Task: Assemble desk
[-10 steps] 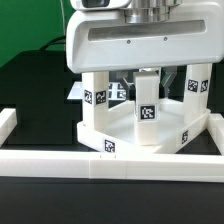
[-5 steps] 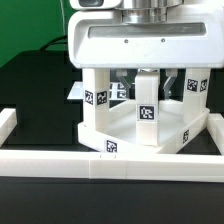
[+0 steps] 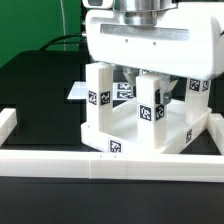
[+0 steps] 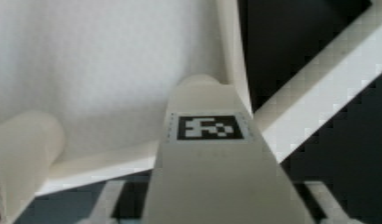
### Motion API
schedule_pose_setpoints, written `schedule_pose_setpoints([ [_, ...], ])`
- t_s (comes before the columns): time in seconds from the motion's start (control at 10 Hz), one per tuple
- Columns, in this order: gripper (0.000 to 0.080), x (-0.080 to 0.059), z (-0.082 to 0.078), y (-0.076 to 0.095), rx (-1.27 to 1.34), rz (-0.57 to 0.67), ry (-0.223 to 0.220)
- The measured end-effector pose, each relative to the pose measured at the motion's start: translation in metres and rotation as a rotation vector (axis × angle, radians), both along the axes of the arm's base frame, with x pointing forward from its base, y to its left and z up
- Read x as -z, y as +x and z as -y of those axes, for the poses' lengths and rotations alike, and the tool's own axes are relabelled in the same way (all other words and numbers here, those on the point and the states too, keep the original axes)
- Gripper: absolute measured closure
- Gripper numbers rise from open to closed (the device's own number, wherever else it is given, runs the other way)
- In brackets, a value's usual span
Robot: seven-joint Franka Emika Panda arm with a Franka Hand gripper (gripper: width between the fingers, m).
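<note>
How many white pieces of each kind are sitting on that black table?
Desk top: 1
Legs: 4, all upright on the top
Border rails: 3 stretches visible
Marker board: 1
Total: 9

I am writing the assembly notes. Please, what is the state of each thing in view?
Desk top: flat on table, against border rail.
Left leg: upright in its corner.
Middle leg: upright, under the pincer, which is closed on it.
Right leg: upright.
</note>
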State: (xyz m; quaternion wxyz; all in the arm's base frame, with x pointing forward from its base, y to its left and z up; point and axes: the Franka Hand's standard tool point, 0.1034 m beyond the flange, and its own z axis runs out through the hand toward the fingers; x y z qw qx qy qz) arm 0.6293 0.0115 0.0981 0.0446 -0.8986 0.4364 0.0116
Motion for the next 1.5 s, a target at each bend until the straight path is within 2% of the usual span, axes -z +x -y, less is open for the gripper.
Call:
schedule_pose_setpoints([
  [0.5,0.0509,0.0008,-0.0069,0.0002,0.396,-0.036,0.014],
  [0.8,0.0504,0.0008,-0.0082,0.0004,0.429,-0.037,0.014],
  [0.9,0.0292,0.0009,-0.0081,0.0003,0.368,-0.032,0.013],
  [1.0,0.0195,0.0007,-0.0094,0.0004,0.362,-0.032,0.013],
  [1.1,0.0195,0.0001,-0.0097,0.0008,0.247,-0.022,0.008],
  [1.2,0.0157,-0.0017,-0.0099,0.0015,0.11,-0.016,-0.004],
  [1.5,0.0151,-0.0023,-0.009,0.0027,-0.163,0.012,-0.012],
])
